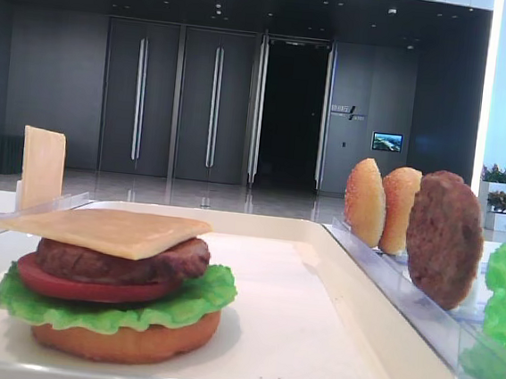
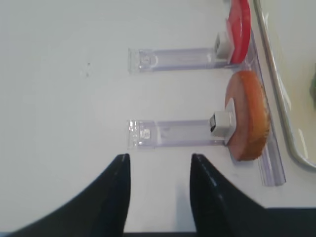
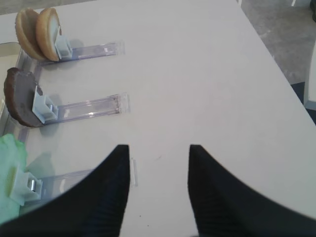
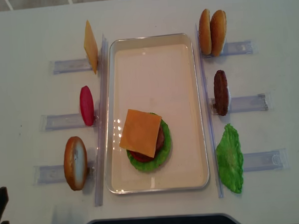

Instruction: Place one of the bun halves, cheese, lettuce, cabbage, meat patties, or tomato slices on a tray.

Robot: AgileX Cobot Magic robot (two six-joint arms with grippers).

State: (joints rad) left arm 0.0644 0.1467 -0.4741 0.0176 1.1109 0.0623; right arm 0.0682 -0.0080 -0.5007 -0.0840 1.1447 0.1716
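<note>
On the white tray (image 4: 158, 183) sits a stack: bun half (image 1: 126, 342), lettuce (image 1: 106, 315), tomato slice (image 1: 78, 286), meat patty (image 1: 116, 264) and a cheese slice (image 4: 140, 132) on top. My left gripper (image 2: 159, 157) is open and empty over the bare table, left of a racked bun half (image 2: 249, 116) and a tomato slice (image 2: 240, 24). It shows at the lower left corner (image 4: 0, 210) in the overhead view. My right gripper (image 3: 159, 148) is open and empty, right of the racked bun halves (image 3: 38, 33), meat patty (image 3: 20, 97) and lettuce (image 3: 10, 168).
Clear plastic racks flank the tray on both sides. The left ones hold an upright cheese slice (image 4: 91, 47), a tomato slice (image 4: 87, 105) and a bun half (image 4: 75, 162). The right ones hold two bun halves (image 4: 213, 32), a patty (image 4: 220, 92) and lettuce (image 4: 230, 158).
</note>
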